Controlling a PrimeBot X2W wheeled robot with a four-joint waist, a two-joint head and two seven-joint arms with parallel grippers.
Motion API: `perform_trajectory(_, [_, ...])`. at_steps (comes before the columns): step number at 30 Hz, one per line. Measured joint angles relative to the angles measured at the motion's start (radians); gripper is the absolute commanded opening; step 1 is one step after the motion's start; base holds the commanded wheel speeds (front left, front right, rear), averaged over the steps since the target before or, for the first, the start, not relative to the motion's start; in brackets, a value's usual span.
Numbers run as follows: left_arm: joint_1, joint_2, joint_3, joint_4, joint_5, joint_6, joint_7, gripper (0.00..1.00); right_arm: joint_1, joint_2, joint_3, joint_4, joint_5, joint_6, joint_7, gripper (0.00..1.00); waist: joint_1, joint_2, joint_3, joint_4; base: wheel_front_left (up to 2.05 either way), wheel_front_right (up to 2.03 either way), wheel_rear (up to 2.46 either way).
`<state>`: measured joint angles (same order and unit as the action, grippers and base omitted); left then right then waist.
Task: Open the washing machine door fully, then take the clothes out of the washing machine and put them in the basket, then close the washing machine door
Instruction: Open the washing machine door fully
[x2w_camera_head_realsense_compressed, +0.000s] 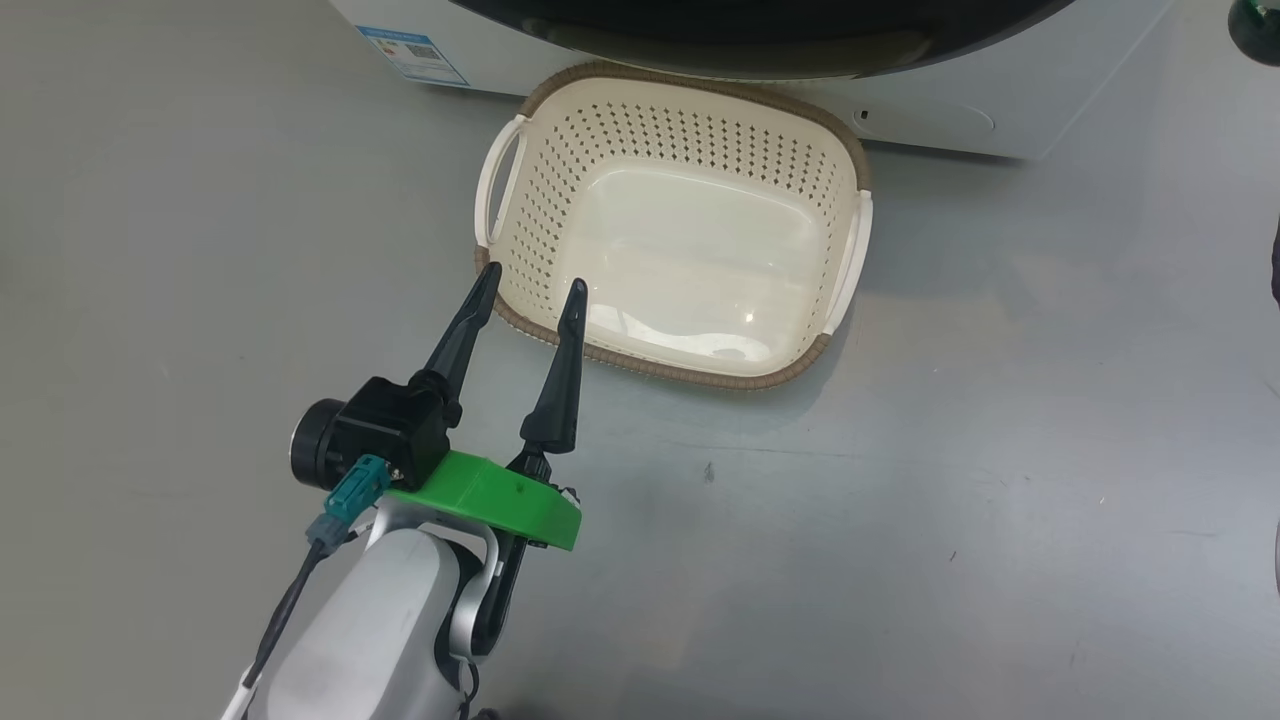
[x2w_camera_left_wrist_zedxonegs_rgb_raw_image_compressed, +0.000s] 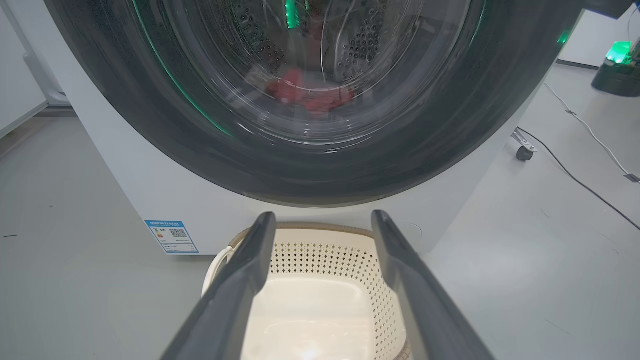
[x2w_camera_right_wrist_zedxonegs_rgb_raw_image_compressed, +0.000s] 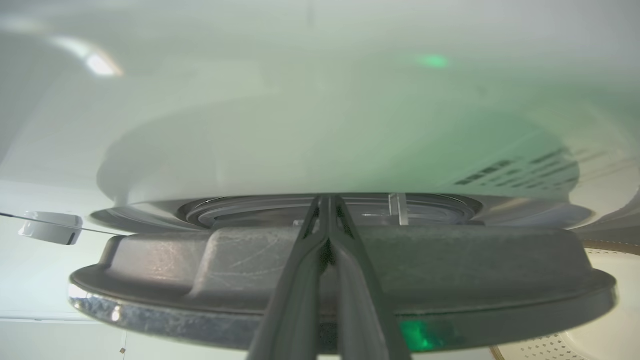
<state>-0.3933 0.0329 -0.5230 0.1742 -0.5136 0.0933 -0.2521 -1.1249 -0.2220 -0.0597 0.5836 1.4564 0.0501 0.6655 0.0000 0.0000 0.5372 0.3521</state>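
The cream basket stands empty on the grey floor, right against the white washing machine. My left gripper hovers open over the basket's near-left rim with nothing between its fingers. Along those fingers, the left wrist view has the washing machine door with its black rim, and red clothes behind the glass in the drum. The basket lies below it. My right gripper is shut, its tips at the gap between the door's grey inner side and the machine's white front.
A black cable runs over the floor right of the machine, past a small caster wheel. A dark device with a green light stands at the far right. Open grey floor lies left of and in front of the basket.
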Motion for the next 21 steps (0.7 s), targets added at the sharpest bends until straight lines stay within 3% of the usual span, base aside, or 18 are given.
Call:
perform_trajectory(12, [-0.009, 0.000, 0.004, 0.002, 0.004, 0.007, 0.000, 1.00, -0.005, -0.002, 0.000, 0.030, 0.050, 0.000, 0.089, 0.00, 0.0000, 0.0000, 0.005, -0.015, 0.00, 0.00, 0.00])
perform_trajectory(21, [-0.010, 0.000, 0.016, 0.014, 0.010, 0.007, 0.000, 1.00, 0.022, -0.001, 0.016, 0.047, 0.065, 0.021, 0.141, 0.00, 0.0000, 0.0000, -0.011, -0.028, 0.00, 0.00, 0.00])
